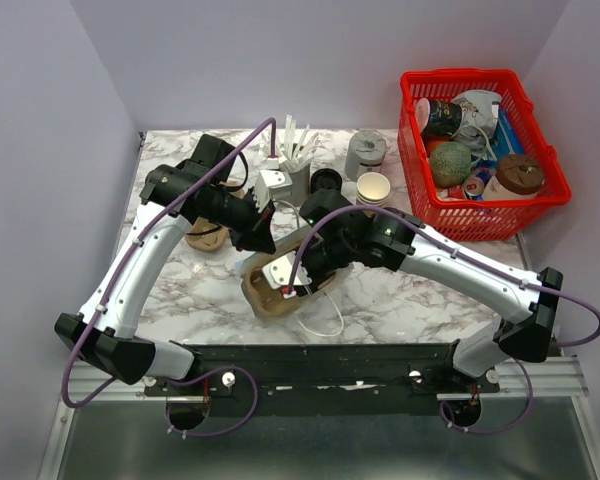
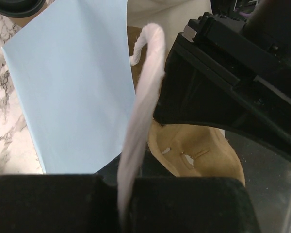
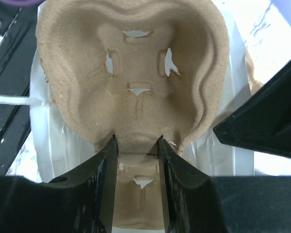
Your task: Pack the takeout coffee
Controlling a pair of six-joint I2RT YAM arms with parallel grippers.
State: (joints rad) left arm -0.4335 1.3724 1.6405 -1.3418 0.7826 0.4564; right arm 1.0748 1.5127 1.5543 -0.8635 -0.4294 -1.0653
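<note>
Right gripper [image 3: 137, 141] noted clamped on the cup carrier [image 3: 131, 73], whose long axis runs away from the fingers. Left gripper [image 2: 126, 191] is closed on the bag handle [image 2: 148, 87]. A second cup carrier [image 1: 207, 238], apparently half-hidden under the left arm, is placed left of the carrier; the left arm is judged nearer.

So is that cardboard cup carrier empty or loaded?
Empty. The right wrist view shows the cup carrier in the right pincer with its visible pocket bare, no cup seated.

Red basket [image 1: 485, 216] R, pulp carrier [image 3: 136, 63] ctr
</note>
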